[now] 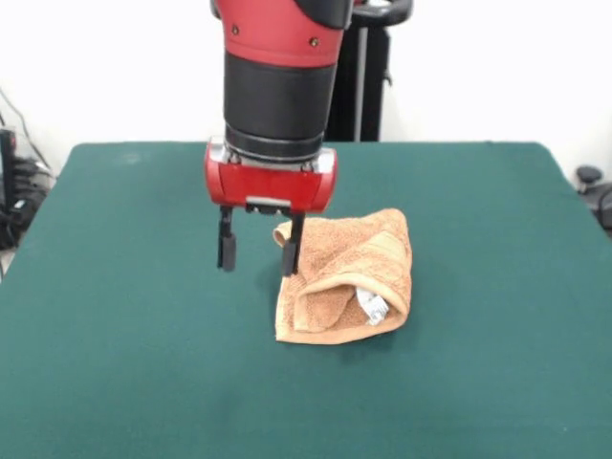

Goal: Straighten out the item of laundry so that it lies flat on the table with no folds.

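The orange-brown terry towel (pixel 346 277) lies folded over on itself on the dark green table (pixel 124 316), right of centre. Its white label (pixel 374 307) shows in the fold near the front edge. My gripper (pixel 258 253) hangs from the red and black arm just left of the towel's left edge. Its two black fingers (pixel 227 247) are spread apart and hold nothing. The right finger stands in front of the towel's upper left corner; I cannot tell if it touches the cloth.
The robot's black pedestal (pixel 368 67) stands behind the table's far edge. Dark cables and gear (pixel 17 186) sit off the table's left side, and a dark object (pixel 595 191) off its right side.
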`<action>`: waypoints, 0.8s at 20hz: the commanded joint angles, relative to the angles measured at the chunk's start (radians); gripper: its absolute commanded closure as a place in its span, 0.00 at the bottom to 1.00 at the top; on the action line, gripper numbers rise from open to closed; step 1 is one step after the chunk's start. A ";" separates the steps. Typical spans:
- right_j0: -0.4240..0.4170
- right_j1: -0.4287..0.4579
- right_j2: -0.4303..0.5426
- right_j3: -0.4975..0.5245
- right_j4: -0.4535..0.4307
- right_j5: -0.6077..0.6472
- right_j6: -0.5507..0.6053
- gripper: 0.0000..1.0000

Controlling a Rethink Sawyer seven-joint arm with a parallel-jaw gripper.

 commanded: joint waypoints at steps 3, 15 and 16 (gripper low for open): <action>-0.007 -0.020 0.122 0.233 -0.056 -0.022 -0.021 0.00; -0.027 -0.036 0.129 0.342 -0.074 -0.083 -0.011 0.00; -0.028 -0.030 0.128 0.343 -0.079 -0.095 -0.009 0.00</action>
